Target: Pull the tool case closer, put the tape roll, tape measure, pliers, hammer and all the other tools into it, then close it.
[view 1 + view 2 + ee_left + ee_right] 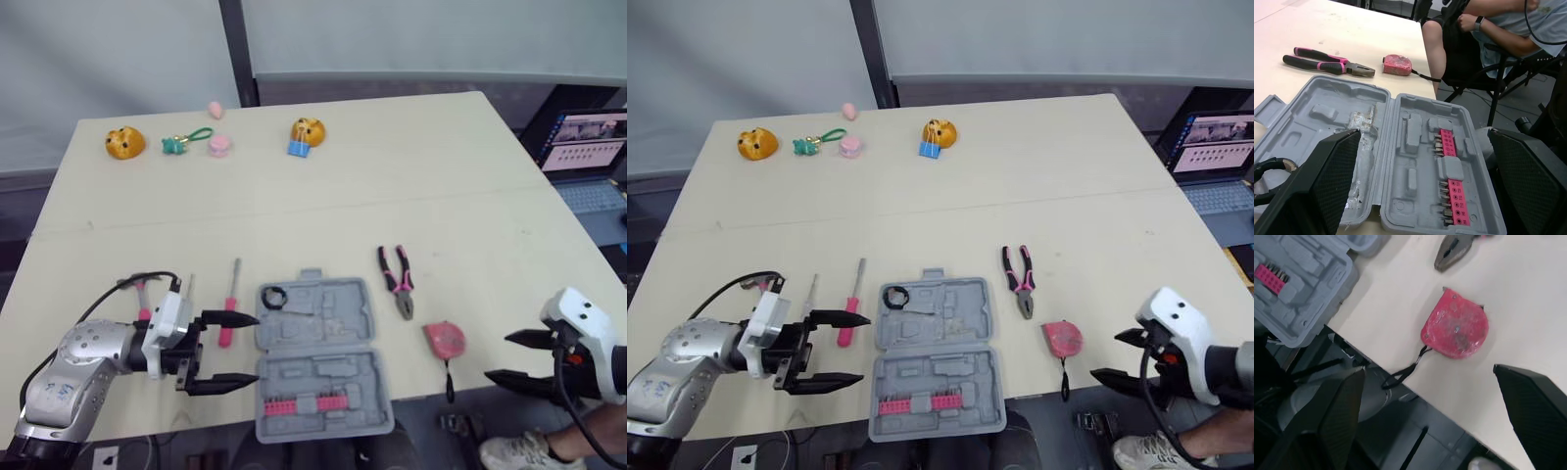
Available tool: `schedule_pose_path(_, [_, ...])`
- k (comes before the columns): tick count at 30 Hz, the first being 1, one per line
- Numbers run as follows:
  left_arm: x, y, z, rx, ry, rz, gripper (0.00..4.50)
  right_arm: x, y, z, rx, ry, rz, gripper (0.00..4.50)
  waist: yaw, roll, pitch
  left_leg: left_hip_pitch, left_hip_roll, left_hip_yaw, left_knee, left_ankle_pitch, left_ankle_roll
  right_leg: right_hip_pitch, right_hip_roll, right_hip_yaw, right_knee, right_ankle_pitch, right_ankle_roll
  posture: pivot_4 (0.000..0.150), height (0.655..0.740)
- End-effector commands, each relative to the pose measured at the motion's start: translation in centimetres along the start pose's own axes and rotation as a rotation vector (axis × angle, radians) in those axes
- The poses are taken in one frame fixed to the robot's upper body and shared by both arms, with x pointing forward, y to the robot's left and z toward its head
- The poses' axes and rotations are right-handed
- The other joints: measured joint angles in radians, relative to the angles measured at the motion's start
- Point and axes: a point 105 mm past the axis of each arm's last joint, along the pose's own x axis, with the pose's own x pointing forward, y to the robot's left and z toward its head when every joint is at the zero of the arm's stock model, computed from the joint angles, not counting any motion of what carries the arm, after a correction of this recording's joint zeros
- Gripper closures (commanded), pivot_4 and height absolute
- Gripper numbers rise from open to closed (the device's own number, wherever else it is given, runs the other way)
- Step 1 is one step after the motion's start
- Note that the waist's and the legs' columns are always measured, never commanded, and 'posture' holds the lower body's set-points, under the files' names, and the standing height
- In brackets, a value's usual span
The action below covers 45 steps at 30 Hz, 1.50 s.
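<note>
The grey tool case (318, 357) lies open at the table's front edge, a black tape roll (271, 297) in its far left corner and pink bits in the near half. My left gripper (230, 351) is open just left of the case, holding nothing. A pink-handled screwdriver (229, 311) and a thin grey tool (189, 290) lie beside that gripper. Pink-handled pliers (397, 280) and a red tape measure (444, 340) lie right of the case. My right gripper (509, 356) is open off the table's front right edge, near the tape measure (1455, 326).
Small toys (124, 143) and trinkets (307, 132) sit along the table's far side. A laptop (591, 157) stands at the right, off the table. A seated person (1484, 29) is beyond the table's near edge, with a shoe (514, 450) showing at the lower right.
</note>
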Motion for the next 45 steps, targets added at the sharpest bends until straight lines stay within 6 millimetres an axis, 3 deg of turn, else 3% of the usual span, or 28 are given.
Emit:
schedule_pose_path(1, [-0.1, -0.2, 0.4, 0.030, -0.011, 0.004, 0.00, -0.2, -0.3, 0.7, -0.138, -0.005, 0.057, 0.08, 0.000, 0.000, 0.000, 0.000, 0.000, 0.000, 0.000, 0.000, 0.000, 0.000, 0.000, 0.000, 0.000, 0.000, 0.000, 0.150, 0.7400])
schedule_pose_path(7, [-0.2, -0.2, 0.4, 0.035, -0.013, 0.017, 0.00, 0.1, -1.5, 2.2, -0.349, -0.113, 0.046, 0.08, 0.001, 0.000, 0.001, 0.000, 0.000, 0.000, 0.001, 0.000, 0.000, 0.000, 0.000, 0.000, 0.000, 0.000, 0.000, 0.150, 0.7400])
schedule_pose_path(13, [-0.7, -0.6, 0.7, 0.037, -0.024, 0.014, 0.00, 1.9, -1.8, 0.8, -0.570, -0.055, 0.127, 0.08, 0.001, 0.000, 0.001, 0.000, 0.000, 0.000, 0.001, 0.000, 0.000, 0.001, -0.001, 0.000, 0.000, 0.000, 0.000, 0.150, 0.7400])
schedule_pose_path(28, [-1.1, -2.1, 0.9, 0.050, -0.025, -0.004, 0.00, 6.0, -3.2, 0.3, -0.637, 0.011, 0.222, 0.08, -0.004, 0.000, 0.001, 0.002, 0.001, 0.001, 0.003, 0.001, -0.002, 0.001, -0.001, 0.000, 0.001, 0.001, -0.001, 0.150, 0.7400])
schedule_pose_path(45, [-0.8, -2.5, 1.1, 0.052, -0.028, 0.038, 0.00, 8.7, -5.2, 0.6, -0.724, 0.135, 0.228, 0.08, -0.022, 0.000, 0.001, 0.002, 0.001, 0.001, 0.003, 0.001, -0.002, 0.001, -0.001, -0.001, 0.001, 0.001, -0.001, 0.150, 0.7400])
